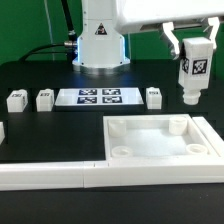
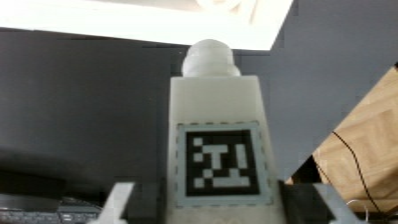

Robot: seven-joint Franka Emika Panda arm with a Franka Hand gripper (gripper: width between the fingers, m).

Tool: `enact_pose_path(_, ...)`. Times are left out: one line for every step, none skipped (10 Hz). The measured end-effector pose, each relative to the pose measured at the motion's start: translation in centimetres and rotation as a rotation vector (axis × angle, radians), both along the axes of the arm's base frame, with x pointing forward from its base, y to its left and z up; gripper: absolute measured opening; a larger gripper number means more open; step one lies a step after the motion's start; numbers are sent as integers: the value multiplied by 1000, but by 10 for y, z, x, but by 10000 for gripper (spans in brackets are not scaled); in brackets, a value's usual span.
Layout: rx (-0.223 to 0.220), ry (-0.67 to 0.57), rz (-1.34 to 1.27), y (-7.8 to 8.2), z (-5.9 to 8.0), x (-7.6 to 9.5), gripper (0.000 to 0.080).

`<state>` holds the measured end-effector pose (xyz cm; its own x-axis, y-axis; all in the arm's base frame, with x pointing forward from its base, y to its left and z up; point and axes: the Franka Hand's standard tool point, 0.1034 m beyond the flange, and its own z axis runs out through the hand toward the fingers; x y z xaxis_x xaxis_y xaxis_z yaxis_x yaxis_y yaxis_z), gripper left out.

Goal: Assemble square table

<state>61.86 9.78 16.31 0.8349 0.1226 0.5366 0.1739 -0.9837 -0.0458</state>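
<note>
The square table top, a large white tray with a raised rim and round corner sockets, lies on the black table at the exterior view's right. My gripper is above its far right corner, shut on a white tagged leg that hangs upright, its rounded tip pointing down. In the wrist view the leg fills the middle, its tag facing the camera, held between both fingers. Three more legs lie on the table: two at the left and one right of the marker board.
The marker board lies flat in front of the robot base. A long white L-shaped border rail runs along the near side of the table top. Another white part shows at the left edge.
</note>
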Motion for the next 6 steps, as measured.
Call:
enact_pose_path(3,3,-2,1,-9,2,290)
enact_pose_path(6,13,0,4,-18,2,290)
enact_pose_path(11,13,4,9,-29,3,290)
enact_pose_path(14,19,5,12,-39,4,290)
enact_pose_path(17,26,5,13,-47,5,290)
enact_pose_path(19,32,5,14,-54,7,290)
